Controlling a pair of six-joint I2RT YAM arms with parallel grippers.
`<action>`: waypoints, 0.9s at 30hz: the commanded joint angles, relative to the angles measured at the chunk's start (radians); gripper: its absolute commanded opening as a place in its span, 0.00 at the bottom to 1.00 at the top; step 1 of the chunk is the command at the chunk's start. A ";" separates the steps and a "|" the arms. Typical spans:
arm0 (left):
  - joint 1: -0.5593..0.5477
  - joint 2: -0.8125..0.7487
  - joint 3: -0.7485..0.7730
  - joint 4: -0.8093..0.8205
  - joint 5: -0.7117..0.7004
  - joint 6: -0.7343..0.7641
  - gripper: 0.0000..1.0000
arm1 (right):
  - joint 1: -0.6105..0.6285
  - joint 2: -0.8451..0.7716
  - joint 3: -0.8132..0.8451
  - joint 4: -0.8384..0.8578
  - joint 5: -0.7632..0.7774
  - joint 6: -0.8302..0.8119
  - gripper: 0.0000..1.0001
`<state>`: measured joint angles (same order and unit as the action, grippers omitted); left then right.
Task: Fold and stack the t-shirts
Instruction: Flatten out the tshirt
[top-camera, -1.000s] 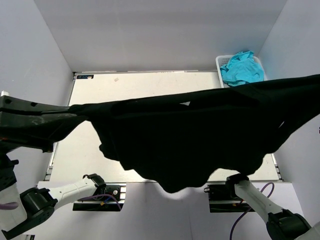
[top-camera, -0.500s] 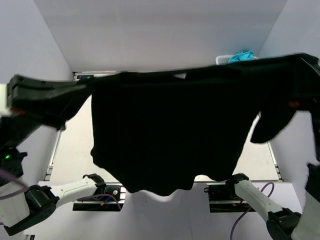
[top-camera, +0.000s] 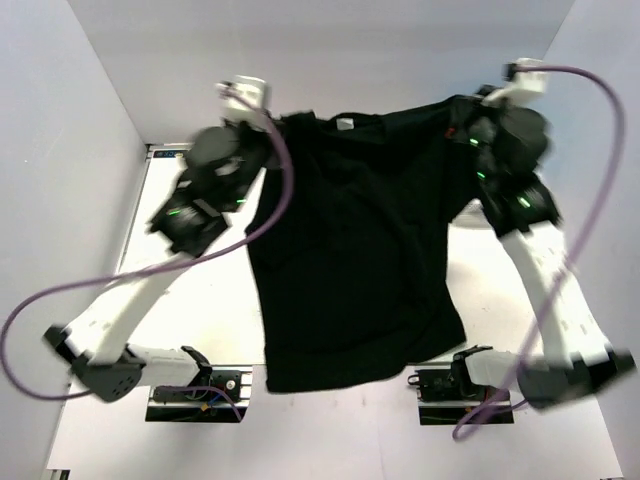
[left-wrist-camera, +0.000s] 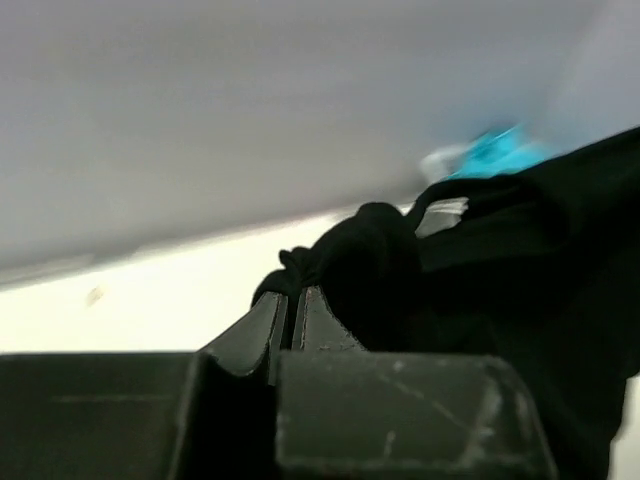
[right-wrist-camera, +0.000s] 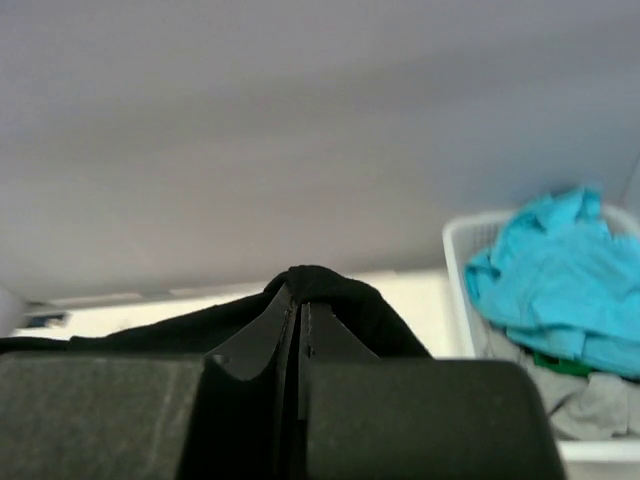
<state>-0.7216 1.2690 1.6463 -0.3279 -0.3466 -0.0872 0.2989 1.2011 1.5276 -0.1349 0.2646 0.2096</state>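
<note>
Two hands (left-wrist-camera: 292, 300) (right-wrist-camera: 298, 300) hold black t-shirt (top-camera: 350, 250) hanging lengthwise, collar up.

- Pale cream surface (top-camera: 190, 300): a bare stretch of it shows at 8 to 9 o'clock in the overhead view, reaching back to the rear panel.
- Small tan speck (left-wrist-camera: 95, 294) on the surface, at 8 o'clock in the left wrist view; blurred.
- White basket (right-wrist-camera: 462, 310) with slotted walls, at 3 to 4 o'clock in the right wrist view, on the surface by the rear panel.
- Light grey enclosure panels (top-camera: 300, 60): rear one at 12 o'clock overhead, side ones at 9 and 3 o'clock.
</note>
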 joint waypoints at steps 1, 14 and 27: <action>0.045 0.051 -0.072 0.141 -0.219 0.049 0.00 | -0.009 0.151 0.040 0.124 0.108 0.016 0.00; 0.355 0.683 0.173 0.176 -0.077 -0.135 0.00 | -0.061 0.816 0.478 0.164 0.010 0.067 0.00; 0.564 1.109 0.659 0.162 0.245 -0.264 0.99 | -0.061 1.367 0.691 0.645 -0.174 -0.076 0.90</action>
<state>-0.1570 2.4863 2.2383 -0.1852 -0.2401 -0.3130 0.2401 2.6820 2.2829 0.3672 0.1547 0.1539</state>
